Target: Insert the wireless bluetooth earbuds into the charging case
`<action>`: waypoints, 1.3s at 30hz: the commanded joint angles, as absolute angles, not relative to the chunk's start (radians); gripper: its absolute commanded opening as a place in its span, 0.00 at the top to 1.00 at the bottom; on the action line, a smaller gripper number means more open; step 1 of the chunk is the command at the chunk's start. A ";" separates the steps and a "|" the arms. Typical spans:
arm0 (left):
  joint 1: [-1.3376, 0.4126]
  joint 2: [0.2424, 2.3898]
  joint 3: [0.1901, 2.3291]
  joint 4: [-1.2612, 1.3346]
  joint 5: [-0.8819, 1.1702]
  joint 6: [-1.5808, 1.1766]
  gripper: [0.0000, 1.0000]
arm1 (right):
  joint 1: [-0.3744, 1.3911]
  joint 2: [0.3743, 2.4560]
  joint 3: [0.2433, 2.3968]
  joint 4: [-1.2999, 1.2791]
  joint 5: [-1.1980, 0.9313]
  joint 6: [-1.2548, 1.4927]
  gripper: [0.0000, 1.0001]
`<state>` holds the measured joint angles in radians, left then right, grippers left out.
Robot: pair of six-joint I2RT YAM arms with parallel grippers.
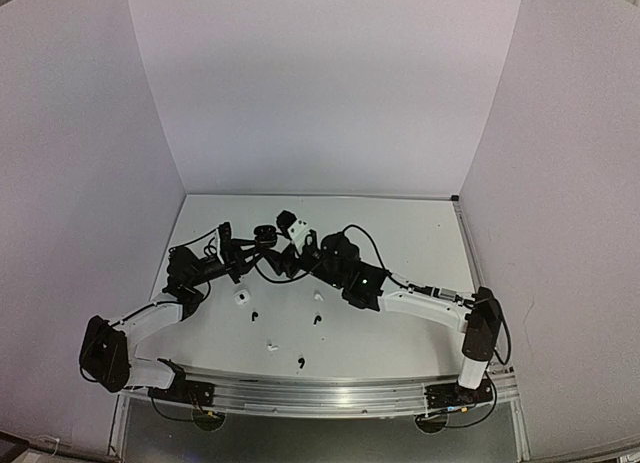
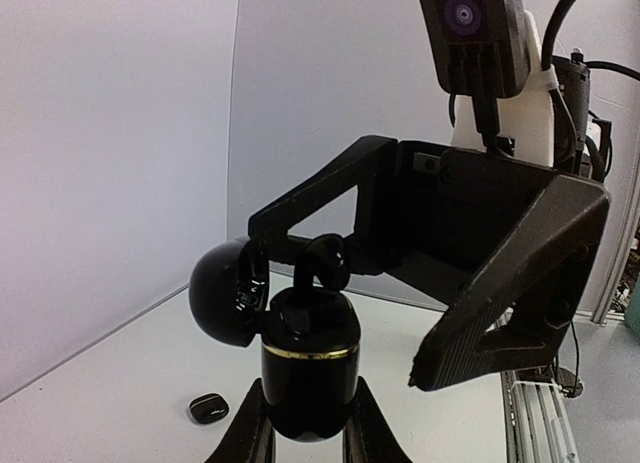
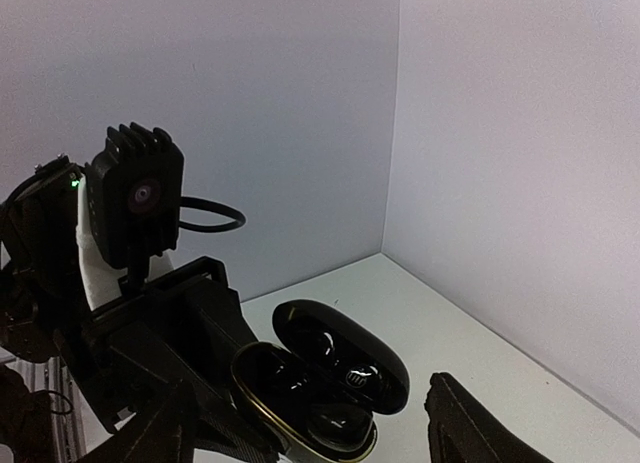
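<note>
Both arms crowd together over mid-table. The left gripper [image 2: 308, 423] is clamped on the black case [image 2: 310, 358], a finger on either side of its lower half. The case is upright, with a gold band round it and the lid [image 2: 222, 293] swung open to one side. A black earbud [image 2: 327, 261] stands in the open top with its stem poking up, not seated flush. The right gripper [image 2: 338, 301] is spread wide around it, one finger over the lid and the other well off to the opposite side, gripping nothing. Whether a finger brushes the bud I can't tell. It's tight in there: from the right wrist, the left arm's camera [image 3: 135, 198] looms just beside the open case, and the glossy dark wells hide whatever else sits inside. On the white table [image 1: 400, 243], toward the arm bases, the rest lie scattered and apart: a white case [image 1: 241, 297], a near black bud [image 1: 254, 315], a middle black bud [image 1: 317, 320], a front black bud [image 1: 301, 362], a front white bud [image 1: 270, 346] and a far white bud [image 1: 319, 296]. A small glossy black lump [image 2: 208, 408] also rests on the table, too small to name.
</note>
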<state>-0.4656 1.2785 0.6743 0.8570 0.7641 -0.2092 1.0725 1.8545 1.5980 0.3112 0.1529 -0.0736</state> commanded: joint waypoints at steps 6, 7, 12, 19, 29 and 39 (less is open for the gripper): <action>-0.467 1.262 0.691 0.901 0.771 -0.214 1.00 | 1.074 1.754 1.643 0.306 0.170 -0.038 0.15; -0.467 1.261 0.690 0.898 0.771 -0.213 1.00 | 1.071 1.747 1.643 0.297 0.165 -0.034 0.14; -0.468 1.261 0.694 0.896 0.778 -0.212 1.00 | 1.035 1.717 1.645 0.202 0.106 0.044 0.14; -0.468 1.262 0.698 0.896 0.790 -0.209 1.00 | 1.002 1.724 1.632 0.166 0.101 0.073 0.24; -0.468 1.264 0.704 0.892 0.790 -0.207 1.00 | 0.997 1.766 1.646 0.154 0.091 0.072 0.29; -0.468 1.271 0.709 0.895 0.790 -0.212 1.00 | 0.995 1.800 1.663 0.137 0.129 0.064 0.34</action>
